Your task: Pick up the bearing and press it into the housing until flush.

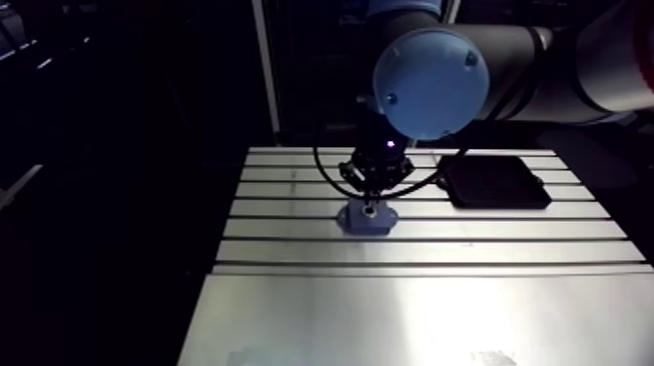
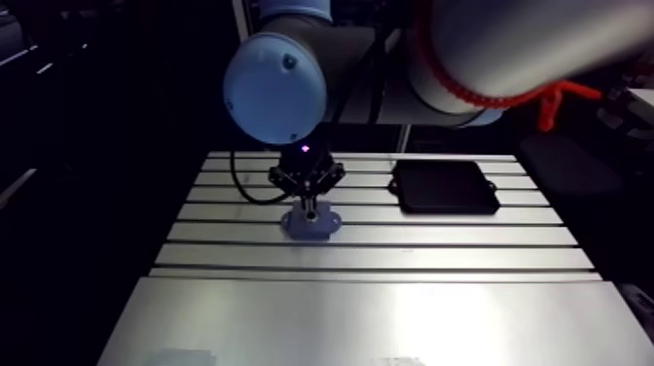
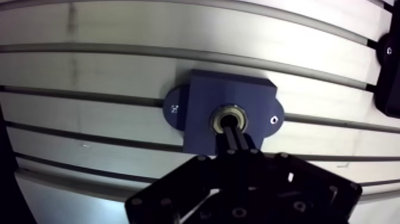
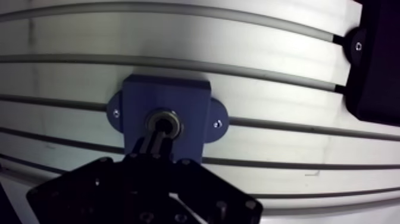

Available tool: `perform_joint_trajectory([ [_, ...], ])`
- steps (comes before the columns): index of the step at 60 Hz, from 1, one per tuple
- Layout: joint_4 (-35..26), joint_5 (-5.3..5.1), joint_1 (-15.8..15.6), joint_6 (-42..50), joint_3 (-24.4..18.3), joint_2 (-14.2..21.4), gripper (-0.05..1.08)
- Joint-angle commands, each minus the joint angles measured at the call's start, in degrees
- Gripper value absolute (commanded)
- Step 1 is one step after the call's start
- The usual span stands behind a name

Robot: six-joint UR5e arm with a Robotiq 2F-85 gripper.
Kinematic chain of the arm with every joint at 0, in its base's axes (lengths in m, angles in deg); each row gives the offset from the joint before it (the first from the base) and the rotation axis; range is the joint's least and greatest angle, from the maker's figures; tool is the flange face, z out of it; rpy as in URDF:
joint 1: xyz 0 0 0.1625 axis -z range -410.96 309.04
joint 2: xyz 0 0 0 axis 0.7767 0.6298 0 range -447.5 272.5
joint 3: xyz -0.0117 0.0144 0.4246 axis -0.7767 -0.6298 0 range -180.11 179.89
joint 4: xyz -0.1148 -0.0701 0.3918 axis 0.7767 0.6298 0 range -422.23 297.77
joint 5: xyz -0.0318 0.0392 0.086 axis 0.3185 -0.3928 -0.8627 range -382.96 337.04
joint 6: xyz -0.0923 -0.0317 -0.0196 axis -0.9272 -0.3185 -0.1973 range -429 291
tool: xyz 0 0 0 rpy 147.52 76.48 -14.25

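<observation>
As the hand (image 3: 230, 130) overhangs the housing (image 3: 202, 98), a tray (image 1: 494, 181) lies nearby.

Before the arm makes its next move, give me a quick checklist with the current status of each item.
1. Bearing sits in the bore of the housing: ok.
2. Bearing flush with the housing face: cannot tell.
3. Gripper centred on the bearing: ok.
4. Fingers closed together for pressing: ok.
5. Black tray apart from housing and gripper: ok.
</observation>
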Motion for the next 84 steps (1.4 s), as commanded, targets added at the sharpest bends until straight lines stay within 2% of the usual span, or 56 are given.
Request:
perform_joint_trajectory([
  [1,-1.54,0.03,-0.06,0.0,-0.57,1.57,1.06],
  [4,-2.04,0.03,-0.06,0.0,-0.81,1.75,1.04],
  [5,-2.78,0.03,-0.06,-0.07,-1.22,2.0,0.93],
  [6,-2.78,0.03,-0.06,-0.07,-1.22,2.0,0.93],
  [8,-5.22,0.03,-0.13,-0.09,-2.33,2.36,0.4],
  [9,-5.22,0.03,-0.13,-0.09,-2.33,2.36,0.4],
  [10,-6.7,0.03,-0.15,-0.09,-2.87,2.54,0.17],
  [11,-6.7,0.03,-0.15,-0.09,-2.87,2.54,0.17],
  [12,-8.04,0.1,-0.15,-0.09,-3.32,2.71,0.04],
  [25,-15.11,0.03,-0.23,-0.09,-7.73,4.96,0.01],
  [27,-18.62,0.03,-0.23,0.0,-9.96,5.92,0.01],
  [34,-23.39,0.03,-0.07,0.01,-13.56,7.24,0.01],
  [40,-30.57,0.19,0.1,0.09,-18.65,8.33,0.01],
  [47,-33.98,0.29,0.19,0.09,-21.44,9.36,0.01],
  [51,-35.24,0.6,0.2,0.01,-22.95,10.15,0.01],
  [55,-38.24,1.5,0.29,0.0,-24.92,10.89,0.01],
  [70,-40.66,1.45,1.0,0.0,-27.27,12.06,0.01],
  [84,-41.24,1.19,1.07,0.09,-27.73,12.15,0.01],
])
